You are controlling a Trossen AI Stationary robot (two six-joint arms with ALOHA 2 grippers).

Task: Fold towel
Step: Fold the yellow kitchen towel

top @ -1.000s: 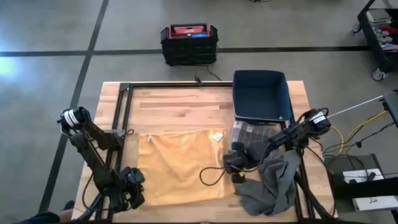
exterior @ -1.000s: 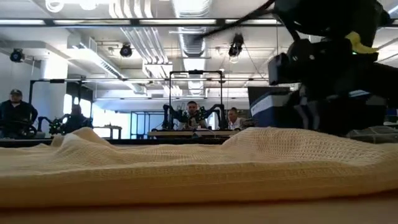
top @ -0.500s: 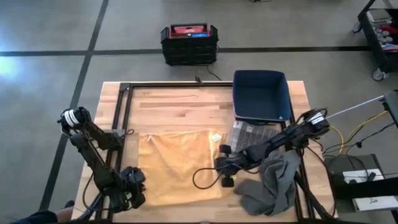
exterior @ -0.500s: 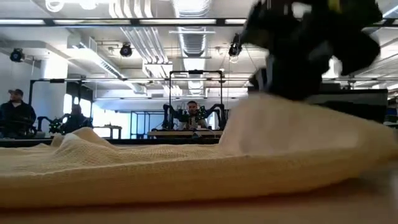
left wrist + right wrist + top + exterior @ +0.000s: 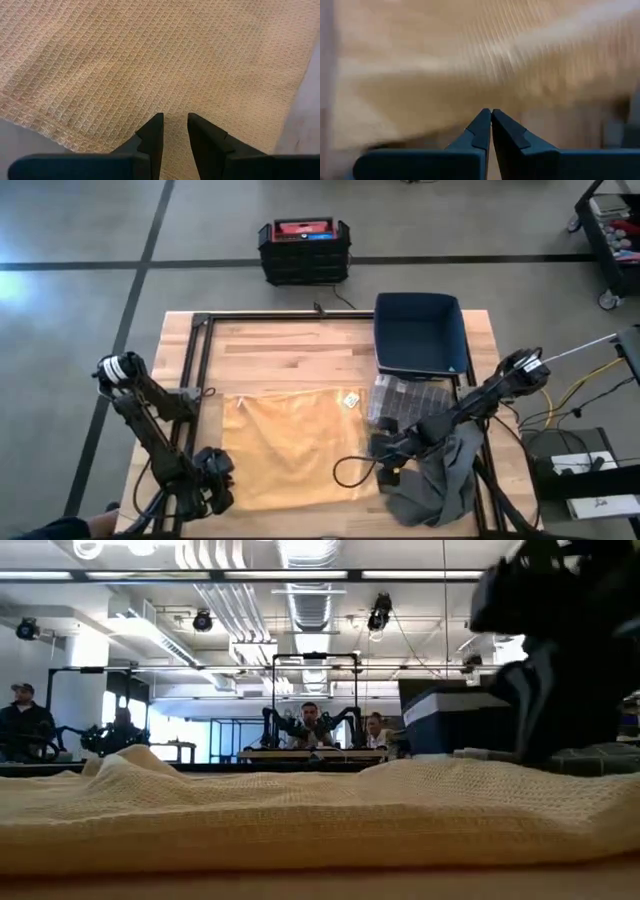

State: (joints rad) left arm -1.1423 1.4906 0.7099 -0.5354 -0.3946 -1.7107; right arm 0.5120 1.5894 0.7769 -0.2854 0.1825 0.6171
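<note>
Seen from above, a yellow waffle-weave towel (image 5: 290, 442) lay spread flat on the wooden worktop (image 5: 270, 350), toward its near edge and left of centre. The left claw (image 5: 213, 480) sat at the towel's near-left corner, its arm folded along the worktop's left side. The right claw (image 5: 385, 452) hung just off the towel's right edge, beside a crumpled grey cloth (image 5: 440, 475) at the near right. A dark blue bin (image 5: 420, 332) stood at the far right, and a black crate (image 5: 303, 250) rested on the floor beyond the worktop.

At worktop height, the towel (image 5: 300, 805) filled the foreground in low ridges, with the right arm (image 5: 560, 640) a dark shape at right, in front of the blue bin (image 5: 450, 720). People (image 5: 310, 725) sat at benches in the room behind.

From the left wrist, the left claw (image 5: 174, 125) stood narrowly parted over the towel (image 5: 150, 60), fingertips just above the weave and gripping nothing, with the towel's hem running off to one side.

From the right wrist, the right claw (image 5: 491, 117) had its fingers pressed together, empty, before a blurred yellow band of towel (image 5: 485, 80).
</note>
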